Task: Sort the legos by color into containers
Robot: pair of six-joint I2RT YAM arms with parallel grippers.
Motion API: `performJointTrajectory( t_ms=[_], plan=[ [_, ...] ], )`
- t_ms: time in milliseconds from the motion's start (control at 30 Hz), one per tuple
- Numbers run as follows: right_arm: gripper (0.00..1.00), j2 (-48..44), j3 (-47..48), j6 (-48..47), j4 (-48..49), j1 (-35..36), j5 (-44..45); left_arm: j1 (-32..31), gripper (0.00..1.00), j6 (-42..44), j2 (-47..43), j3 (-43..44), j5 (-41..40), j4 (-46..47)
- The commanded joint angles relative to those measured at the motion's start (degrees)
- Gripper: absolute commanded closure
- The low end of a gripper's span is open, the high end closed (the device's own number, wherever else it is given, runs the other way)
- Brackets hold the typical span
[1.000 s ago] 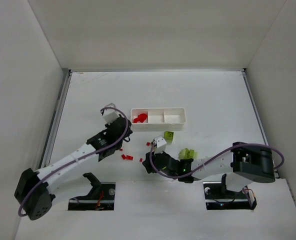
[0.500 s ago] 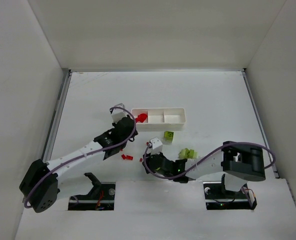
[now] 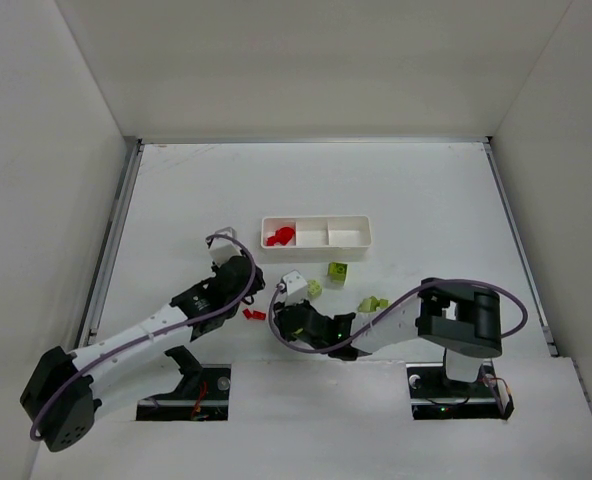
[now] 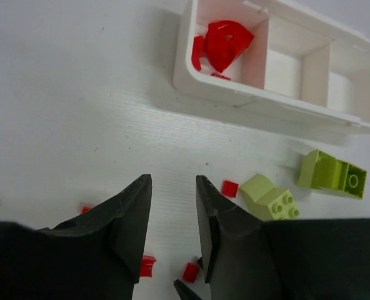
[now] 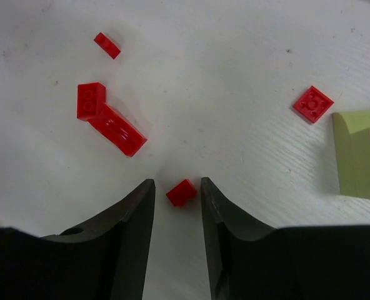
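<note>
While working through the sort, reaching only a partial result: holding several red legos [image 4: 225, 40] in the left-end compartment [image 4: 190, 70] of the white tray [image 3: 316, 219], showing nothing in the middle compartment [image 4: 291, 75], and leaving the yellow-green legos [image 4: 271, 197] out on the table [image 3: 426, 190], just on the near side of the tray. Also lying loose: a scatter of small red bricks [image 5: 113, 122] between the two arms.

Straddling one tiny red brick [image 5: 180, 192] with the right gripper [image 5: 176, 182], jaws parted a little wider than the piece and not yet pinching it. Hovering with the left gripper [image 4: 172, 187] low over the table short of the tray, jaws narrowly apart and carrying nothing.

Judging by the layout, still needing every green piece and at least five reds moved.

Comparing with half a second back: pulling the left gripper away from the tray's left end toward the near edge, and sliding the right gripper leftward, away from the green bricks and onto the reds. Staying unchanged, as far as can be told: the red pile in the tray.
</note>
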Motion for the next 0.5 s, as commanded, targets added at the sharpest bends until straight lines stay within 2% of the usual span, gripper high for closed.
performJointTrajectory(
  t_ms=[0, 333, 467],
  plan=[
    [0.61, 2.2, 1.2, -0.9, -1.6, -0.2, -1.7, 0.4, 0.68, -1.5, -3.3, -1.9, 0.1, -2.2],
    [0.8, 1.2, 0.4, 0.2, -5.1, 0.0, 1.2, 0.2, 0.62, -1.6, -7.3, -3.2, 0.1, -4.9],
    [0.82, -0.7, 0.2, 1.2, -5.6, 0.0, 2.3, 0.7, 0.59, -1.9, -7.8, -3.8, 1.0, -5.1]
  ],
)
